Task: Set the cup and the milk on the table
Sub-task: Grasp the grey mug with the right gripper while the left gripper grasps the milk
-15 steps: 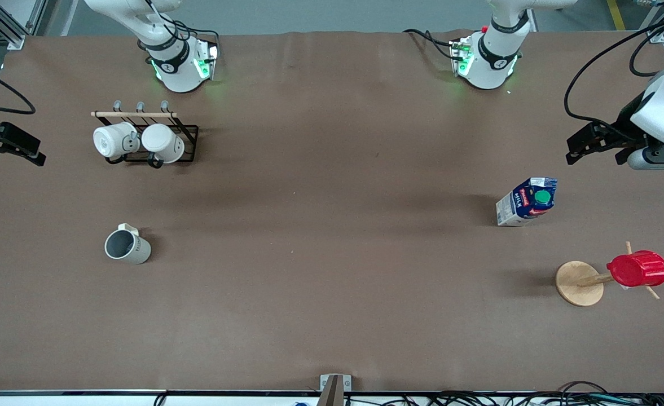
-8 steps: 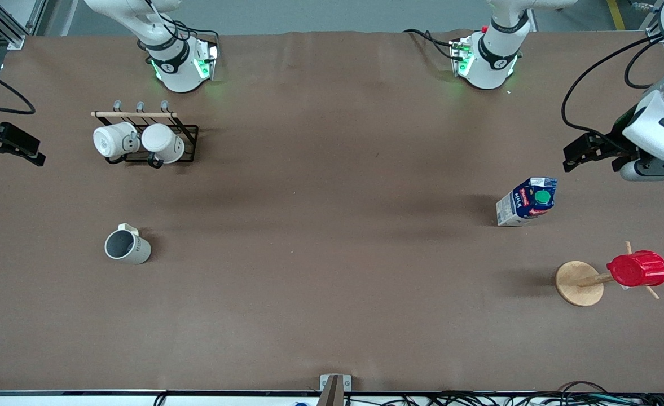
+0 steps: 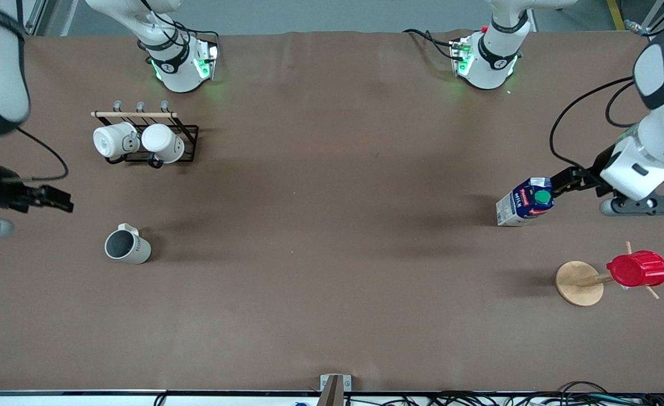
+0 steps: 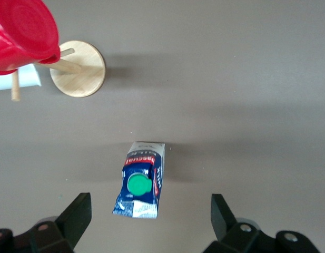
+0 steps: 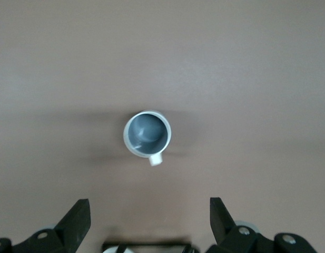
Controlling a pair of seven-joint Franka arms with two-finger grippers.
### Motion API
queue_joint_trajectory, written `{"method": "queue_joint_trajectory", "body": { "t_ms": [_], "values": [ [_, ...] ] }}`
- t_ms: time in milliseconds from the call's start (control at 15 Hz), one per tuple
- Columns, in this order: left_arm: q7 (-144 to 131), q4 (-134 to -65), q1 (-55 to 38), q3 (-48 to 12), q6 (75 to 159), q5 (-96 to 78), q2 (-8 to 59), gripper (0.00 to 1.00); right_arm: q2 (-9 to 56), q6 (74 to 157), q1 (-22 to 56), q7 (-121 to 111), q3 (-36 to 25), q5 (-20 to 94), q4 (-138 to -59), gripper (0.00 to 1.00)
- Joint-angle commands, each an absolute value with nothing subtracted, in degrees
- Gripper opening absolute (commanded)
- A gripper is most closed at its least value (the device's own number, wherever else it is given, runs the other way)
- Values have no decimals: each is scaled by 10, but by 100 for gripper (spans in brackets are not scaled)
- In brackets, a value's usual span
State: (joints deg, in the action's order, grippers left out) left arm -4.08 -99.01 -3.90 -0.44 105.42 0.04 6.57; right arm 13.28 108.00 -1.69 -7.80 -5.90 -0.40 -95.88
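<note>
The cup [image 3: 127, 247], cream-white with a grey inside, stands upright on the brown table [image 3: 332, 237] toward the right arm's end. In the right wrist view the cup [image 5: 147, 133] lies ahead of my open, empty right gripper [image 5: 149, 203]. That gripper [image 3: 55, 198] hangs over the table between the mug rack and the cup. The blue-and-white milk [image 3: 526, 201] with its green cap stands toward the left arm's end. My left gripper [image 3: 568, 179] is open and empty, still well above the milk. In the left wrist view the milk [image 4: 143, 176] shows between the spread fingers of the left gripper [image 4: 150, 203].
A black wire rack [image 3: 188, 144] with two bright white mugs stands near the right arm's base. A red ribbed cup [image 3: 637, 269] hangs on a wooden peg stand [image 3: 579, 283], nearer to the front camera than the milk. The stand also shows in the left wrist view [image 4: 78, 68].
Both arms have swung in over the table. The left gripper has come down toward the milk, still high above it. The right gripper has moved toward the cup. Cup and milk have not moved.
</note>
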Motion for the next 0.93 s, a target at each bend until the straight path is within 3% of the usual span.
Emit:
{"method": "queue_joint_trajectory", "body": {
  "t_ms": [0, 333, 600, 867],
  "values": [
    [-44, -1037, -39, -4, 1098, 12, 61, 100, 145, 1171, -33, -105, -54, -4, -1032, 100],
    [-42, -1114, -23, -5, 1183, 12, 60, 100, 220, 1348, -33, -106, -53, -3, -1107, 100],
    [-42, -1167, -23, -5, 1244, 12, 61, 100, 257, 1387, -33, -113, -51, -1, -1108, 100],
    [-32, -1188, -20, -5, 1251, 12, 63, 100, 278, 1415, -32, -113, -45, 8, -1107, 97]
  ]
}}
